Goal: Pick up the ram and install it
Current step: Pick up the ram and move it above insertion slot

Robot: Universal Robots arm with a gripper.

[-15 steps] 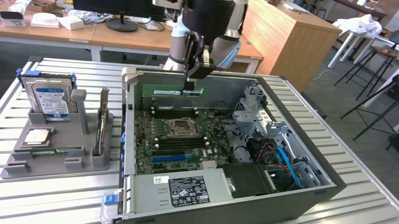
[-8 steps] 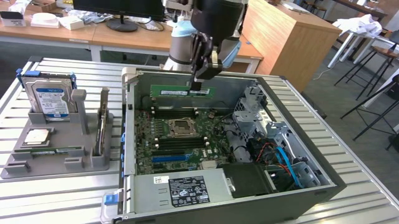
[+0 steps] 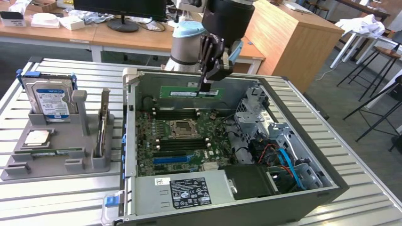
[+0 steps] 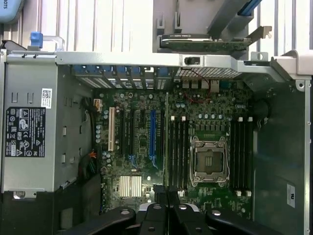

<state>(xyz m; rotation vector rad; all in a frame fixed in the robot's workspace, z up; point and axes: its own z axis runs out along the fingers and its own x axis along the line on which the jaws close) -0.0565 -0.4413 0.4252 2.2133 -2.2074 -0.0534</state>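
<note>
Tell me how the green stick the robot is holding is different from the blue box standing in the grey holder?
The ram is a long, thin green strip; the hard drive is a thicker block with a blue and white label. The ram hangs level over the open computer case, pinched by the gripper; the hard drive stands upright in the grey holder on the exterior view's left. Both are computer parts not fitted in the case.

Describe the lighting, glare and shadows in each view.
Exterior view: even room light, the slatted table pale and shiny, the ram stick well lit, a dark pocket in the computer case beside the power supply. Wrist view: the table slats wash out almost white, the motherboard sits dimmer, the space next to the power supply is nearly black.
</note>
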